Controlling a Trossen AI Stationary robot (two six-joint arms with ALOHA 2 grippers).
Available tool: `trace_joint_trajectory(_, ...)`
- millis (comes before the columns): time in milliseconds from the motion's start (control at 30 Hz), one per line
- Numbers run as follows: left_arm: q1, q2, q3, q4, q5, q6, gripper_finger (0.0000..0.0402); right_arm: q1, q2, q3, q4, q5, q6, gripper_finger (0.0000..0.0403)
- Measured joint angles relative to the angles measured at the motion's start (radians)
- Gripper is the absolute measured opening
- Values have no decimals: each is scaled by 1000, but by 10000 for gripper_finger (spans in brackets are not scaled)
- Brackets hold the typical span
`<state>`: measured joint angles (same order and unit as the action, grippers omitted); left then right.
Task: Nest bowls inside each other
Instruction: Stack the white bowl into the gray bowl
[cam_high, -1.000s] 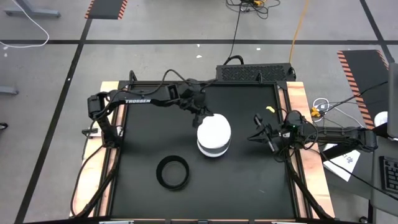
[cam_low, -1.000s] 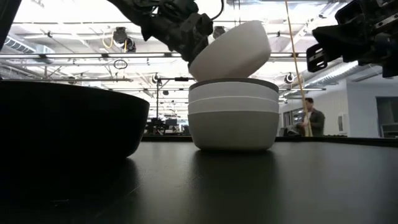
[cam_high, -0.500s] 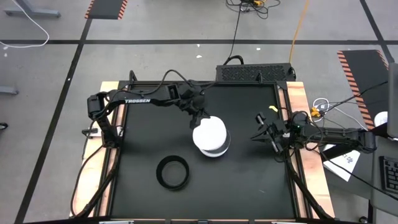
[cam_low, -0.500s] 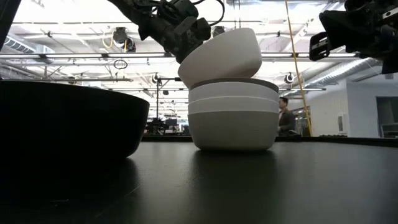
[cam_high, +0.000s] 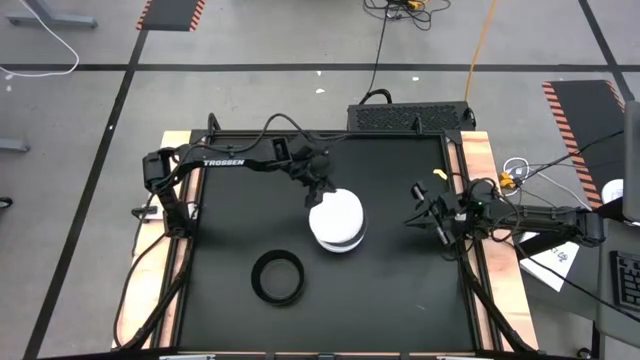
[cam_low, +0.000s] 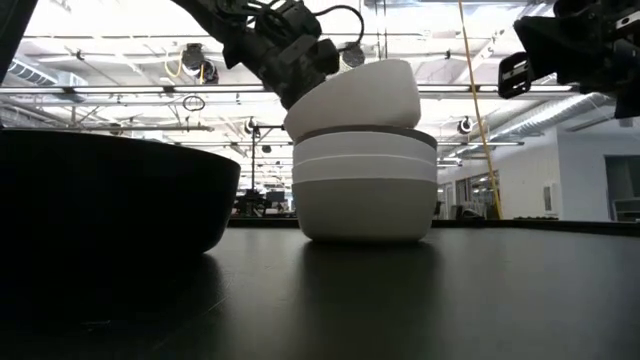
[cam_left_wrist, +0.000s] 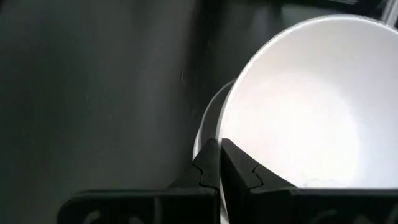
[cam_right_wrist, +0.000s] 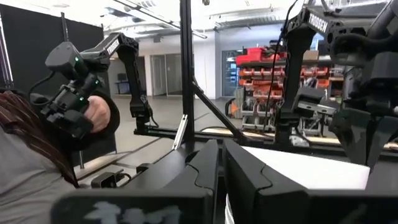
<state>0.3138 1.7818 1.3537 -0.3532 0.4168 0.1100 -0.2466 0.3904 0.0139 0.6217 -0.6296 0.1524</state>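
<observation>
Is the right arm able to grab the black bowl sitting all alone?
Probably yes. The black bowl sits apart on bare table, nothing on or beside it. The right gripper hangs empty, fingers shut, near the table's right edge; the stack of bowls is not between them.

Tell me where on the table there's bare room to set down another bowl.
Bare tabletop lies to the right of the black bowl, below the right gripper, and also left of the bowl stack. It is crowded at the stack, where the left gripper holds the white bowl.
</observation>
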Motion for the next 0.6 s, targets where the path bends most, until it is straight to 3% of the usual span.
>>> trace_joint_trajectory(600,-37,23,75,-317,-238,15,0,0,3,0,-50,0,3,18)
